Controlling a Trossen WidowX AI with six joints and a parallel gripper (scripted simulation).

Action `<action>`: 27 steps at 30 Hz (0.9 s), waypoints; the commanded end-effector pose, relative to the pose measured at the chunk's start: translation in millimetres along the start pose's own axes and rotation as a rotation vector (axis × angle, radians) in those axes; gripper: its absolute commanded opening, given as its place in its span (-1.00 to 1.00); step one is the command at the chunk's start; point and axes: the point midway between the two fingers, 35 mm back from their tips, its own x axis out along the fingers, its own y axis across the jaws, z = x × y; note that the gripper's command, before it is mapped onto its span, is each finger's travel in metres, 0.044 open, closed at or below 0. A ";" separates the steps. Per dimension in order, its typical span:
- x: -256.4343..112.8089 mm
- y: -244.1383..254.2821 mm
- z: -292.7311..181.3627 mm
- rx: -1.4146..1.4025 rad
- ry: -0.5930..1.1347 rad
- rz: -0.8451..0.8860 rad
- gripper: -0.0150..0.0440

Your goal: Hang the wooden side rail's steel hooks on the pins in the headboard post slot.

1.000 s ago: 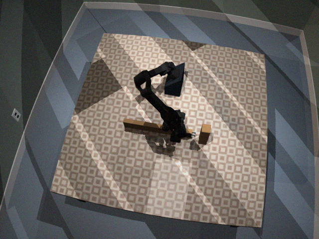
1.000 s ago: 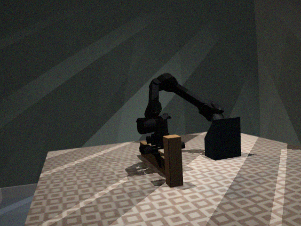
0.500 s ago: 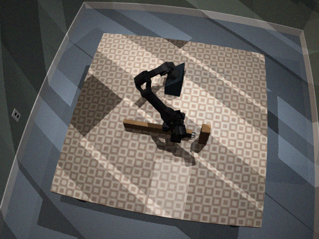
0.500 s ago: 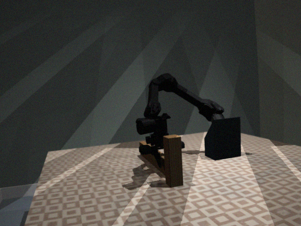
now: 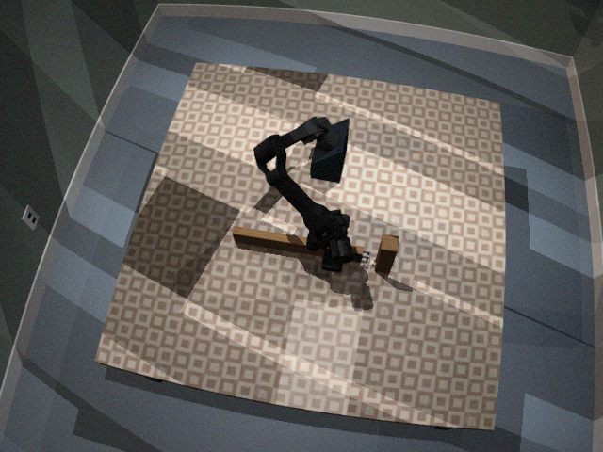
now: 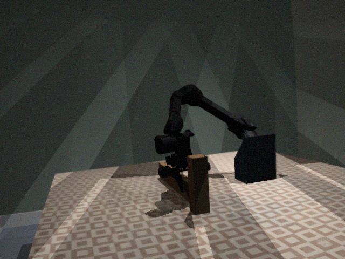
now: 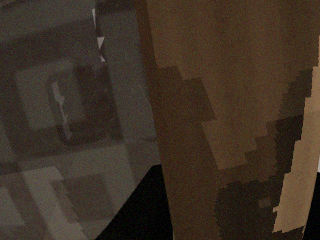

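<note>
The wooden side rail (image 5: pixel 272 237) (image 6: pixel 170 182) (image 7: pixel 200 45) lies lengthwise toward the post, its far end at the left in the top view. My gripper (image 7: pixel 202 167) is shut on the rail near its hook end; in the top view the hand hides the fingertips. The steel hooks (image 5: pixel 365 257) stick out from the rail's end, facing the headboard post (image 5: pixel 386 253) (image 6: pixel 198 184) with a small gap. The post stands upright. Its slot and pins are not visible. Whether the hook end is off the table cannot be told.
A dark, slanted block (image 5: pixel 332 157) (image 6: pixel 256 160) stands at the arm's base. The patterned table (image 5: pixel 234 360) (image 6: pixel 111 223) carries the rail, post and block. The arm reaches over the rail from the base side. Shadows fall around the hand.
</note>
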 end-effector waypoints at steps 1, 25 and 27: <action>-0.4 10.6 2.0 0.009 -0.002 0.017 -0.49; -0.7 19.3 2.1 0.009 -0.002 0.018 -0.49; -0.7 20.0 2.1 0.009 -0.002 0.018 -0.49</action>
